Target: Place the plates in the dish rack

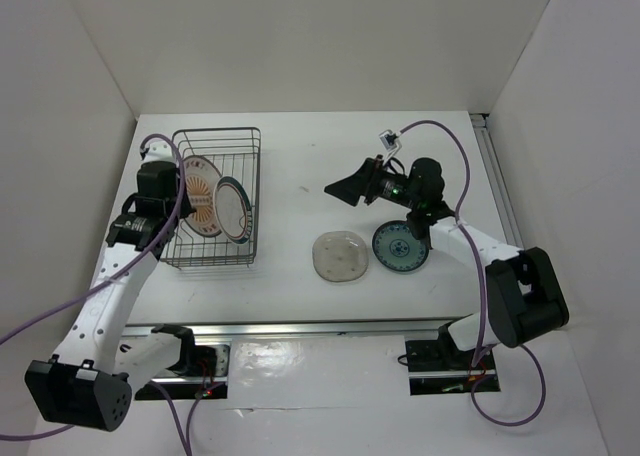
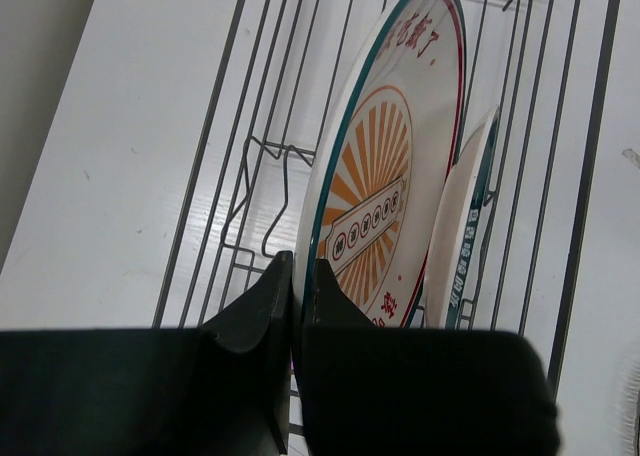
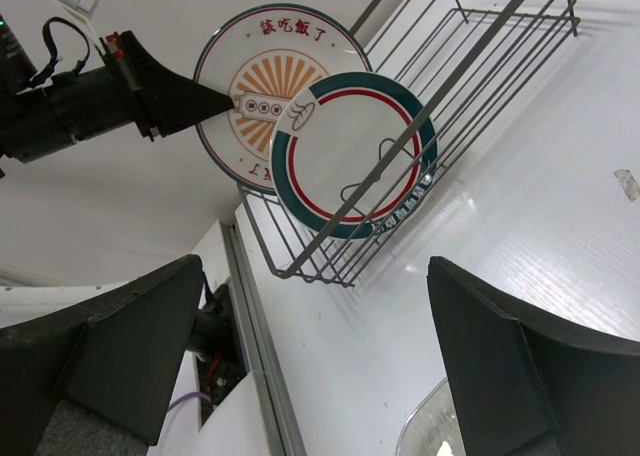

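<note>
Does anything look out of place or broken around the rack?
Nothing stands out. The sunburst plate, gripped by the left gripper, and banded plate stand in the rack; the clear plate and blue plate lie flat.

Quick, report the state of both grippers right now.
Left gripper: closed on the rim of the sunburst plate.
Right gripper: open, fingers wide apart, holding nothing.

The dark wire dish rack [image 1: 225, 156] holds an orange sunburst plate [image 1: 201, 196] and a teal-and-red banded plate [image 1: 234, 210], both white. Beside the rack lie a translucent beige plate [image 1: 340, 255] and a patterned teal-blue plate [image 1: 401, 247].
</note>
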`<state>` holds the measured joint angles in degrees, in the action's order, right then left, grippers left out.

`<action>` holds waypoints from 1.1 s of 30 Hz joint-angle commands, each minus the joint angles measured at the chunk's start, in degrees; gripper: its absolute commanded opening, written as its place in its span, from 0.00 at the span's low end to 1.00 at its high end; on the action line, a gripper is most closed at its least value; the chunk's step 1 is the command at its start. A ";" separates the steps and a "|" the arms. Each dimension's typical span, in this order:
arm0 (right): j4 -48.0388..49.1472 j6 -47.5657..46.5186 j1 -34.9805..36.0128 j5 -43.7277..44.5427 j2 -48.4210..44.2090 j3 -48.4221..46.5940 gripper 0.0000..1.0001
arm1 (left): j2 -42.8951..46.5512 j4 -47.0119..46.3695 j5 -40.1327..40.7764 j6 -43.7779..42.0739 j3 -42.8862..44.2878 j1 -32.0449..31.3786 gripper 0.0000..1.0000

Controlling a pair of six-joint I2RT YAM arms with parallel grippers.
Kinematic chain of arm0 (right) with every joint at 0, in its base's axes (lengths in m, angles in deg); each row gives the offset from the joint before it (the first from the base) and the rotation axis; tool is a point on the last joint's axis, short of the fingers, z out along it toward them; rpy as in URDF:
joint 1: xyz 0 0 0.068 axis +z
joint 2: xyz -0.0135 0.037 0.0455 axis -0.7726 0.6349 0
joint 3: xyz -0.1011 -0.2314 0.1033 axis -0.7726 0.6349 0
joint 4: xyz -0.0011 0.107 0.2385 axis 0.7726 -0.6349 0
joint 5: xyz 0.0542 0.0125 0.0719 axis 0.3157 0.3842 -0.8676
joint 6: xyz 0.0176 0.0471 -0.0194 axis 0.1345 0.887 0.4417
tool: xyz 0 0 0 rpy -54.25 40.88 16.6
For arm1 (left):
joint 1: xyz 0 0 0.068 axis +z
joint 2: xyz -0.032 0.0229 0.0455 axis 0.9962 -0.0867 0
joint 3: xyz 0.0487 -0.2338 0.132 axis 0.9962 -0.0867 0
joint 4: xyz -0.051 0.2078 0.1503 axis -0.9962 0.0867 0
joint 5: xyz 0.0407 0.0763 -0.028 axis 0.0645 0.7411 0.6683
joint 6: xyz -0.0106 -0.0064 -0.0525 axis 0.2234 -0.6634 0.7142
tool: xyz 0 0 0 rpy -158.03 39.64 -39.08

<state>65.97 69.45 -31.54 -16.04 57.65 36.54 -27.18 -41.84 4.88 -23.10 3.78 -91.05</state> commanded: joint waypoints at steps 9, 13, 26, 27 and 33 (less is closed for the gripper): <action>4.46 0.36 -1.38 -0.83 -2.81 1.84 1.00 | -1.36 -4.52 -3.82 1.87 1.43 0.22 0.05; 4.46 0.36 -1.90 -0.83 -2.81 2.46 1.00 | -1.37 -4.52 -6.02 1.87 1.96 0.22 0.18; 3.05 -0.17 -2.44 -0.14 -3.34 3.51 1.00 | -1.28 -5.04 -9.46 2.39 1.96 0.22 0.49; 1.66 -0.17 -2.44 1.00 -3.86 3.51 1.00 | -0.58 -5.04 -9.46 2.39 1.96 0.22 0.51; -3.45 -3.51 -2.44 3.82 -5.71 3.51 1.00 | 1.71 -5.04 -8.75 3.71 1.43 0.22 1.00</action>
<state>64.51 68.48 -33.62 -13.96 54.19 39.88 -27.50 -44.37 -3.92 -20.47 3.78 -90.85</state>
